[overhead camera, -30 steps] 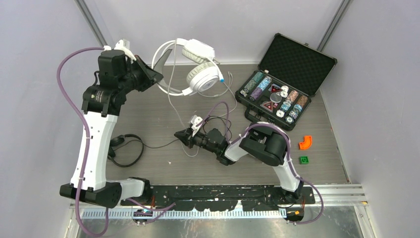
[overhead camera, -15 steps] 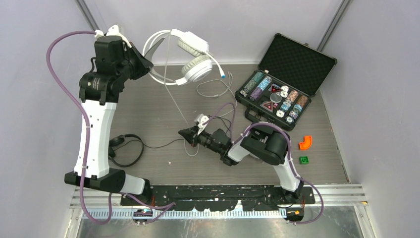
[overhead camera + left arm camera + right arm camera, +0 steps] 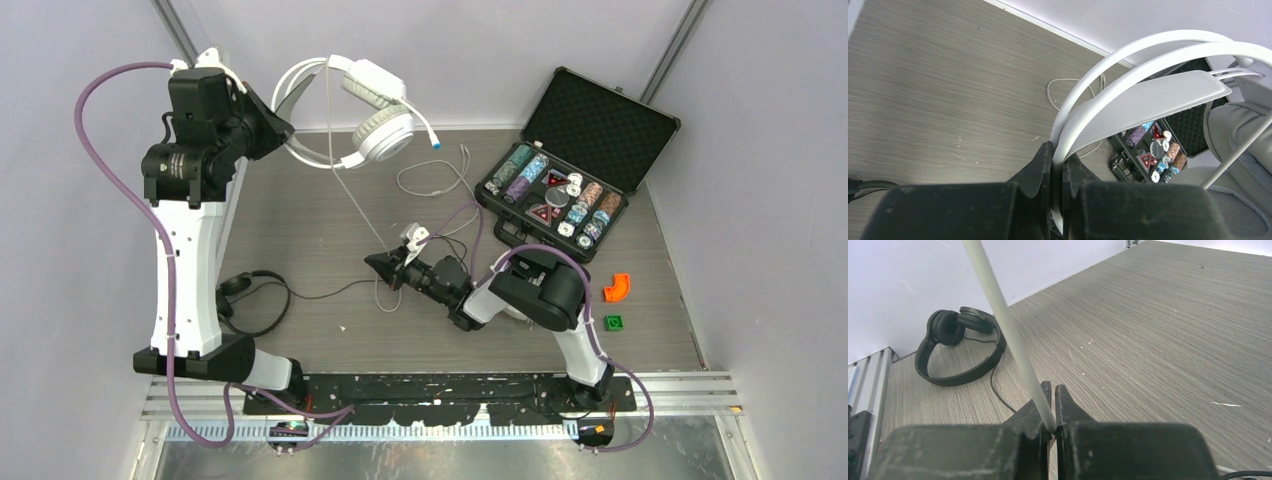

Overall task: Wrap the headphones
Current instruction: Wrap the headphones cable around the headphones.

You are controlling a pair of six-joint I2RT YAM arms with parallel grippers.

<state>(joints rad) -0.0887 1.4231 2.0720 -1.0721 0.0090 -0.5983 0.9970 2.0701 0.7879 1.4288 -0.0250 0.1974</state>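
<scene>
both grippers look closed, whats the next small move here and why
Probably swing the right gripper up toward the white headset, laying the white cable around its headband. The left gripper is shut on that headband, holding the headset raised, and the right is pinched on the cable, which runs straight between them.

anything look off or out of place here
Nothing looks damaged or spilled. The odd ones out are the open chip case, orange piece and green block at the right, unrelated to wrapping. The white headset hangs from the left gripper, its cable pulled taut down to the right gripper; that looks deliberate.
</scene>
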